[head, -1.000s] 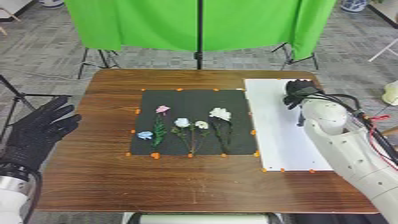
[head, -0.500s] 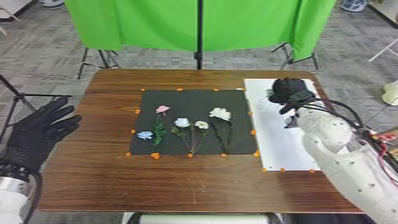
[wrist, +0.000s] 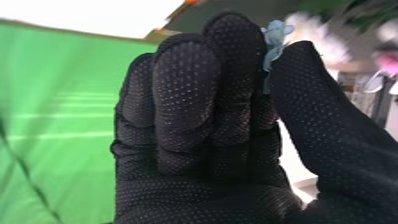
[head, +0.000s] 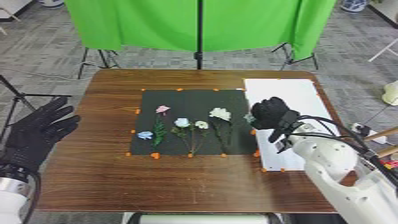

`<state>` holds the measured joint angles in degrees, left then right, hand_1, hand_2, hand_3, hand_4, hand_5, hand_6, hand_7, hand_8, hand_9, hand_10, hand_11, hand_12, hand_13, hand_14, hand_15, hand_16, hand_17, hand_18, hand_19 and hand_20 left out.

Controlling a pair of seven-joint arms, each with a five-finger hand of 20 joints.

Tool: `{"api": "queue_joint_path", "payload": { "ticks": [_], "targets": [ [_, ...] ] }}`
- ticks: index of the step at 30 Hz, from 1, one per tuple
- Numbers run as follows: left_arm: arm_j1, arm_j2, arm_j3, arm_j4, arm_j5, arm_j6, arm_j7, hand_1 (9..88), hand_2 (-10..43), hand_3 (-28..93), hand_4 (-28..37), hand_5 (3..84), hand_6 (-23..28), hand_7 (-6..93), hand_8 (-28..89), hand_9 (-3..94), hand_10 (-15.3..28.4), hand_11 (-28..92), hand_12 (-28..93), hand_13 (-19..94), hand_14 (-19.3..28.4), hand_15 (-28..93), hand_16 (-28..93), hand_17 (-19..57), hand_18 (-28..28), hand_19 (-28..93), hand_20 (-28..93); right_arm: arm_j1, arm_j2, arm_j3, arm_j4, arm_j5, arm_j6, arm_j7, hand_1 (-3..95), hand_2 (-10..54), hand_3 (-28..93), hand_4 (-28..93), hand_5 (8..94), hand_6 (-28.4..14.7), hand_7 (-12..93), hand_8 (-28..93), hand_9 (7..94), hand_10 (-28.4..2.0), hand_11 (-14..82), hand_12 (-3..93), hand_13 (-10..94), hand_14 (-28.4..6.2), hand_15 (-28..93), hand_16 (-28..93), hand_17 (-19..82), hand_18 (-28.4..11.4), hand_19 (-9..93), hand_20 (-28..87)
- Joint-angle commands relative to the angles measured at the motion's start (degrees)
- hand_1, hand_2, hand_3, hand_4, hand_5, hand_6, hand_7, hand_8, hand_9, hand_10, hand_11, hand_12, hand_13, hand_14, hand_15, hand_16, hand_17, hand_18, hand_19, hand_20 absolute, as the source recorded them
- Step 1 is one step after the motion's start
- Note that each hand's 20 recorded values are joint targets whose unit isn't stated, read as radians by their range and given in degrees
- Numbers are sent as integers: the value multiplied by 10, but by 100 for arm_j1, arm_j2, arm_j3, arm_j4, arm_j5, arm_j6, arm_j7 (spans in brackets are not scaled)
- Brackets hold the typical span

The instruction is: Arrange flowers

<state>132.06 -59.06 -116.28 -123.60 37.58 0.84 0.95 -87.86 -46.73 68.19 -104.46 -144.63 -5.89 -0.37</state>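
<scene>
One pale-blue flower (wrist: 276,36) is pinched in right robot hand (head: 272,111) over white board (head: 284,161), petals free past thumb, likely for adding to laid flowers (head: 220,114) on black mat (head: 179,100); left robot hand (head: 35,127) open, aside.

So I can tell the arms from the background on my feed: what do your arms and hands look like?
Both the left arm and right arm are white, the right with smooth, rounded casings. The left hand and right hand wear black fabric gloves, the right one's patterned with small pale dots. Black cables run along the right arm.
</scene>
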Motion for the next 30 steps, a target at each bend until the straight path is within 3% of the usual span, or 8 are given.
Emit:
{"api": "queue_joint_path", "payload": {
  "ticks": [1,13,22,25,30],
  "targets": [
    [44,-28,-8,-10,13,5,-15,256,49,726,-261,372,30,164,-107,318,121,207,85,280,142,442,-42,-66,213,531,87,88,-194,-218,118,-57,-26,-66,445,-36,787,-283,683,46,500,-88,877,-40,297,279,803,-14,564,248,314,-135,767,328],
    [77,-18,-2,-20,-7,46,16,257,48,725,-259,371,29,163,-107,317,121,206,86,280,141,440,-42,-66,214,532,86,-63,-192,-124,120,-214,-142,-152,375,-56,796,-283,657,33,490,-84,843,-57,328,236,772,-24,582,246,293,-144,761,340],
    [78,-48,2,-7,13,2,3,257,48,724,-258,371,30,162,-106,317,121,206,87,279,141,441,-42,-66,214,532,85,-343,-219,97,-141,-123,-410,-318,298,-74,830,-283,613,37,445,-84,774,-65,352,230,717,-32,611,236,274,-151,751,353],
    [80,-50,1,-2,16,-11,0,257,48,724,-257,370,30,162,-105,317,121,207,87,279,141,440,-43,-66,214,532,85,-446,-252,200,-261,-32,-517,-385,250,-76,855,-282,602,37,419,-209,751,-70,358,228,701,-37,630,232,265,-157,747,366],
    [63,-39,-6,14,16,-21,-30,257,47,725,-258,371,30,161,-105,316,121,207,87,277,143,441,-43,-67,214,532,84,-534,-292,231,-440,115,-536,-335,208,-84,846,-283,570,27,411,-218,713,-80,361,229,681,-45,644,230,254,-164,746,372]
  ]
}}
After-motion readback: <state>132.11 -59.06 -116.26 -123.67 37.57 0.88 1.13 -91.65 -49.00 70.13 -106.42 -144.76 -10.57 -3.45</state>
